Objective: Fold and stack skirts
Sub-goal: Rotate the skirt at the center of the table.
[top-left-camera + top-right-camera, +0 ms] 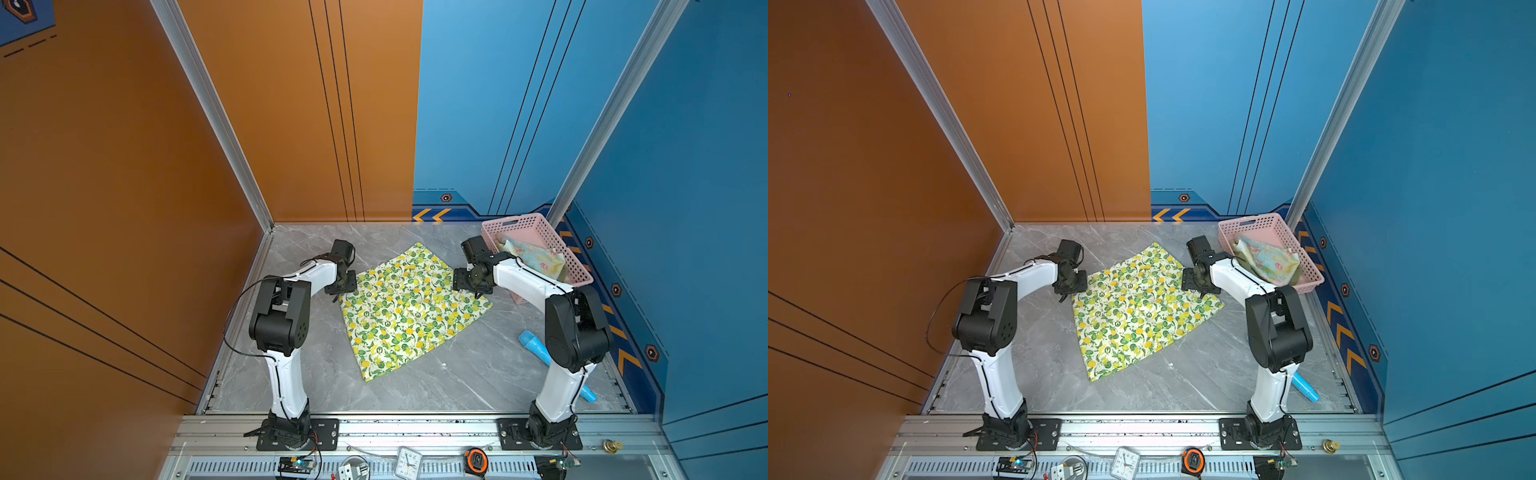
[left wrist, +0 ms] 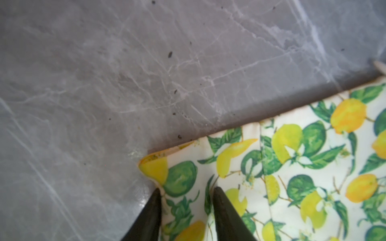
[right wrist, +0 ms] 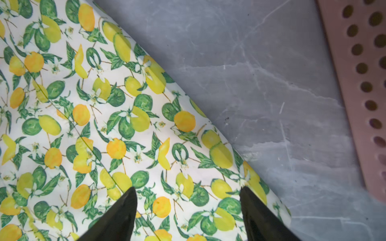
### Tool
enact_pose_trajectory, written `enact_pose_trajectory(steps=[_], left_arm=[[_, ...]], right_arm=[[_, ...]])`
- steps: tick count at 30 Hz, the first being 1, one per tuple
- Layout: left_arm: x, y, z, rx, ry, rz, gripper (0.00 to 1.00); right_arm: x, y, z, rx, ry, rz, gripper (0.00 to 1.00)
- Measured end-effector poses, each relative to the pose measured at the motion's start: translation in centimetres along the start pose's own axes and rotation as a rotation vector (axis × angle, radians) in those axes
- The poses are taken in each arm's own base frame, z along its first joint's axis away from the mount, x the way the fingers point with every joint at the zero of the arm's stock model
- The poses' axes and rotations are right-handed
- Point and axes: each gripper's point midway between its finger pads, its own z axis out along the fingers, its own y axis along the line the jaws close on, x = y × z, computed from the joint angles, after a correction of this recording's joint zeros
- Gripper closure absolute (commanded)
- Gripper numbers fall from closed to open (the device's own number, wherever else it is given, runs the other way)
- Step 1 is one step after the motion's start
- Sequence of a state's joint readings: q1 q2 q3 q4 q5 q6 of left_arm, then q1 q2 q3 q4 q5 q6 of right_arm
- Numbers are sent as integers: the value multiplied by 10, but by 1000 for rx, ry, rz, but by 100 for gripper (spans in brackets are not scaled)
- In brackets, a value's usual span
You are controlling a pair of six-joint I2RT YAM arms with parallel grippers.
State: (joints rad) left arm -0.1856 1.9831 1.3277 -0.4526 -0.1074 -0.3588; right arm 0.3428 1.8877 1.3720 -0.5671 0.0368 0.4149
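The lemon-print skirt [image 1: 407, 307] [image 1: 1138, 307] lies spread flat on the grey marble table. My left gripper [image 1: 340, 291] [image 2: 188, 191] is down at its left corner. Its fingers stand a narrow gap apart, with rumpled cloth [image 2: 183, 206] between them. My right gripper [image 1: 478, 293] [image 3: 188, 189] stands wide open over the skirt's right edge [image 3: 219, 154], both fingertips above the print and nothing gripped. The pastel flowered skirt [image 1: 536, 257] [image 1: 1271, 259] lies bunched in the pink basket. An olive green edge [image 1: 1296, 277] shows under it.
The pink perforated basket [image 1: 536, 224] [image 1: 1266, 220] [image 3: 359, 83] stands at the back right corner, close to my right arm. A light blue tube [image 1: 536, 347] [image 1: 1306, 388] lies by the right arm's base. A clock [image 1: 409, 461] and tape measure [image 1: 476, 459] sit on the front rail.
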Motion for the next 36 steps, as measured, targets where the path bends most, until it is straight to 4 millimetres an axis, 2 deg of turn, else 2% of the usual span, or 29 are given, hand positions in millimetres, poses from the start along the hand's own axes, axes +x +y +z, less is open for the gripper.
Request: enact_pose_trajectory(steps=[1, 7, 11, 15, 17, 20, 23, 26, 28, 30, 31, 33, 36], left_arm=[[0, 1, 0, 0, 0, -1, 82], [9, 6, -6, 0, 5, -25, 84], [22, 12, -14, -2, 9, -59, 85], [34, 16, -23, 1, 6, -90, 85], [40, 15, -28, 5, 4, -101, 85], [49, 10, -36, 16, -2, -109, 85], [59, -3, -43, 37, -6, -97, 85], [75, -20, -46, 58, 1, -72, 82], [88, -29, -47, 66, 15, -53, 76], [99, -38, -47, 72, 30, -41, 67], [105, -41, -47, 75, 37, -33, 61], [112, -47, -49, 81, 44, -21, 43], [109, -47, -57, 89, 29, -28, 31]], right_arm=[[-3, 4, 4, -8, 2, -9, 22], [-28, 23, 28, -36, -10, -42, 22], [-48, 36, 45, -55, -28, -52, 23], [-59, 45, 69, -63, -23, -56, 24], [-68, 53, 79, -75, -34, -57, 27], [-84, 70, 86, -113, -58, -55, 42], [-96, 92, 94, -162, -77, -56, 63], [-108, 119, 102, -231, -96, -60, 73], [-116, 136, 105, -275, -112, -64, 76], [-123, 153, 109, -320, -132, -70, 74], [-128, 163, 109, -348, -144, -74, 69], [-133, 174, 109, -383, -160, -77, 62], [-138, 185, 101, -425, -179, -78, 47]])
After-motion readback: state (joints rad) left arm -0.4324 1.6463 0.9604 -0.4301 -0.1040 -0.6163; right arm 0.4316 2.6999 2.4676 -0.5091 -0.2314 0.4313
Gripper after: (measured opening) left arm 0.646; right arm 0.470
